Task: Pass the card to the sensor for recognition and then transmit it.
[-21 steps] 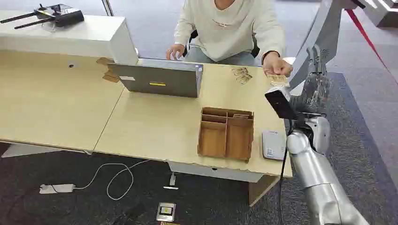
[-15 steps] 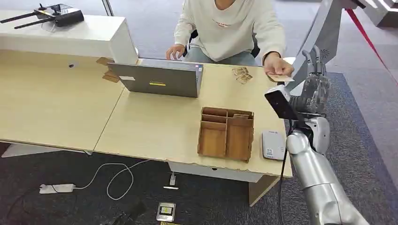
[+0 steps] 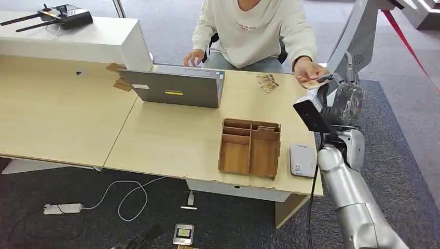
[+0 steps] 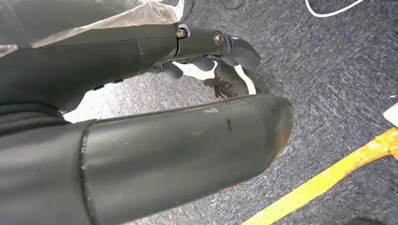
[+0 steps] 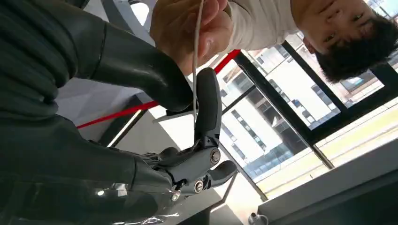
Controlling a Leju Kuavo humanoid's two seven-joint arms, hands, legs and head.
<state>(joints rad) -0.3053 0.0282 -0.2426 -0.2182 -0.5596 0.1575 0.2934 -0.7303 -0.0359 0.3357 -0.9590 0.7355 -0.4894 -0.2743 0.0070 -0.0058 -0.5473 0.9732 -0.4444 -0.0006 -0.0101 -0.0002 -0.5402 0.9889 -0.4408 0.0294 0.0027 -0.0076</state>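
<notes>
While the desk [image 3: 171, 140] carries a laptop [image 3: 176, 87], wooden tray [image 3: 250, 148] & white sensor [image 3: 302, 160] near its edge, a person's hand [image 3: 307, 70] offers the card [image 3: 311, 83]; right hand [image 3: 340, 98] pinches it btwn thumb & finger. Step: handover pickup. Next: firm grip, pull free, lower to sensor. Left hand [image 4: 213, 51] hangs over carpet, holds nothing, fingers look loose

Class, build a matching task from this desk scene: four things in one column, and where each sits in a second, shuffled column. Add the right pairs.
Things:
1. card
2. laptop
3. wooden organizer tray
4. white card reader

Places:
A. at the desk's near right edge, beside the tray
B. between the person's hand and the right hand
C. in front of the person, lid turned toward the robot
D. on the desk between laptop and near edge

Pairs: 1-B, 2-C, 3-D, 4-A
</notes>
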